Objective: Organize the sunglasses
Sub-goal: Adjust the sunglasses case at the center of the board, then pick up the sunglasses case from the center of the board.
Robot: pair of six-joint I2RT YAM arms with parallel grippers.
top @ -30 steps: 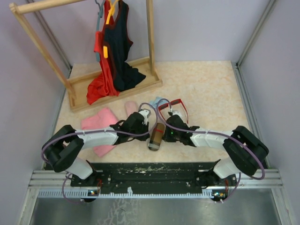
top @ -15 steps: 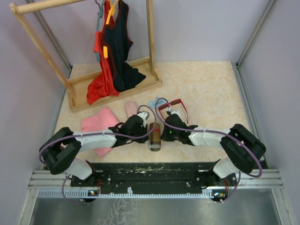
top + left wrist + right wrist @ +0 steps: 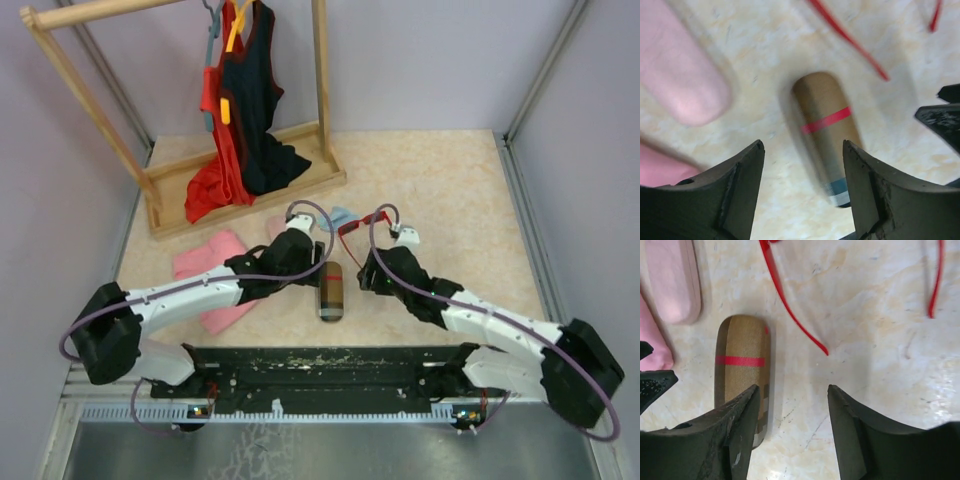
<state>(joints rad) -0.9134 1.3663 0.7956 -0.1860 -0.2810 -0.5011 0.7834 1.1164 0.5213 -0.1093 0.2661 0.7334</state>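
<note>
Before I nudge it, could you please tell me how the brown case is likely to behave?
The brown case has a rounded, capsule-like body lying flat, so a sideways push may roll it. Its crisp outline suggests a stiff shell that would hold its shape. The woven-looking cover probably offers fair grip.

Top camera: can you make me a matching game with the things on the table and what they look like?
Things:
1. brown case
2. pink case
3. sunglasses
4. wooden rack

Descriptions:
A. red frame, temples unfolded
B. stands at the far left, with clothes hanging on it
C. has a red stripe across it
D. plain, lying behind and to the left of the brown case

Pairs: 1-C, 2-D, 3-A, 4-B
</note>
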